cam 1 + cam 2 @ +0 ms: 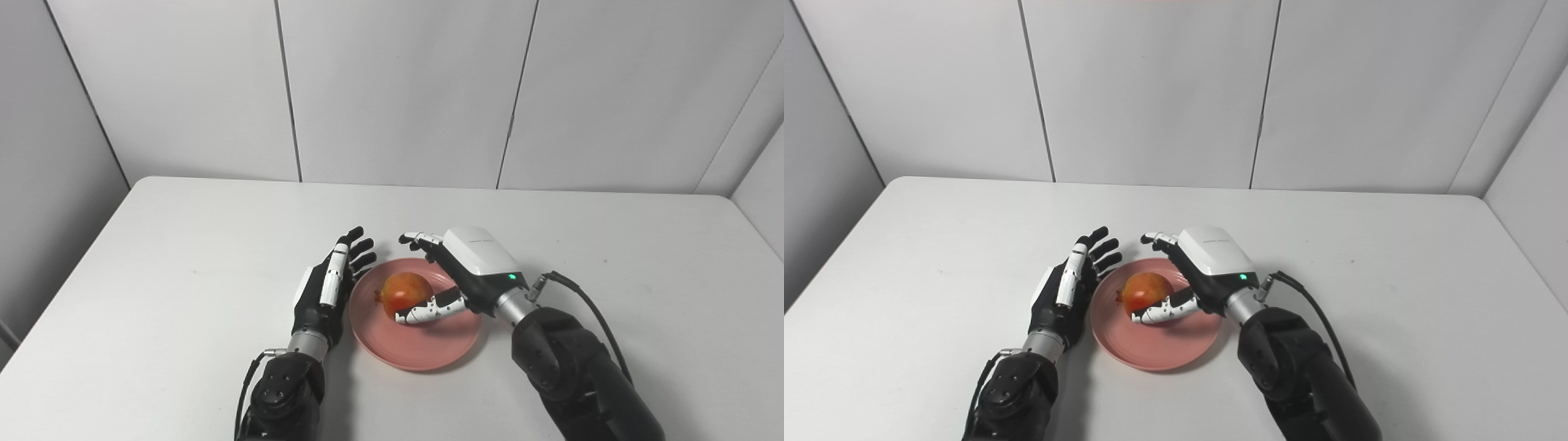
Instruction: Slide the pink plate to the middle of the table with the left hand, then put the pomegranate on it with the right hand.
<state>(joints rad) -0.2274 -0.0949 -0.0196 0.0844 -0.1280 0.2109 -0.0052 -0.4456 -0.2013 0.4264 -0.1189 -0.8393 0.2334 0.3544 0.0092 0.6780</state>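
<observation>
Pink plate is lying on the white table, roughly midway between the table's left and right edges and nearer its front edge than its back edge. Sitting on the plate, toward the plate's far-left part, is the red-orange pomegranate, its small crown pointing left. The right hand, with a white back plate and a green light showing near the wrist, is reaching over the plate's far-right rim; its fingers are spreading out beyond the fruit and clear of it, while its thumb is lying just beside the near side of the pomegranate, and whether it is touching cannot be told. The hand is thus standing apart and gripping nothing. The left hand is resting edge-on just beside the plate's left rim, palm facing the plate, its fingers extending straight toward the table's back edge and slightly fanned, holding nothing. Grey panelled walls are enclosing the table behind and at both sides.
</observation>
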